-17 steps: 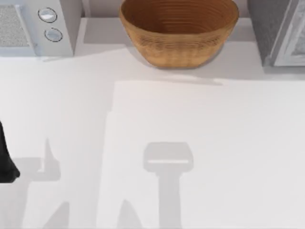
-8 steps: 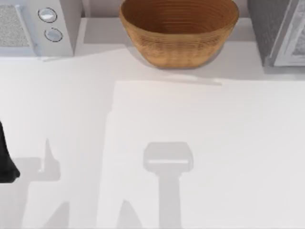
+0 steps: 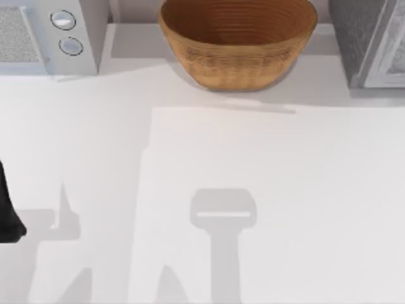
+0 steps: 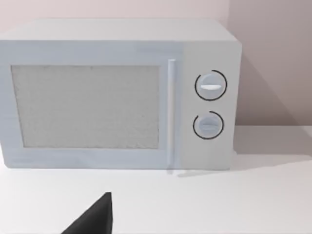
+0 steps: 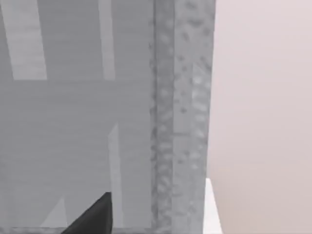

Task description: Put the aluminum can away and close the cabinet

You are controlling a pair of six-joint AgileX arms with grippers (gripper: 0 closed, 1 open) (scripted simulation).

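Aluminum can: location cannot be told, so nothing can be said of its look.

Cabinet [image 3: 367, 38]: grey, speckled body at the far right corner of the table [image 3: 285, 190], with a paler framed panel along its right side. In the right wrist view its speckled edge [image 5: 180, 117] runs upright, with a smooth grey streaked face on one side and a pale pink wall [image 5: 263, 97] on the other. Whether the cabinet is open or closed cannot be told.

Right end effector [image 5: 92, 218]: a dark wedge close before the cabinet face. Whether it is released or clenched cannot be told.

Left end effector [image 4: 92, 219]: a dark wedge low over the table, facing the microwave [image 4: 117, 92] and well apart from it. Its state cannot be told. A dark part of the left arm [image 3: 6, 209] sits at the table's left edge.

Microwave [image 3: 50, 35]: white, at the far left corner, door shut, with two round dials [image 4: 210, 86] stacked beside an upright handle.

Woven basket [image 3: 237, 60]: brown, round, at the far middle, between microwave and cabinet and touching neither.

Open room: the white table surface is bare from the basket's base to the near edge, crossed by grey shadows.
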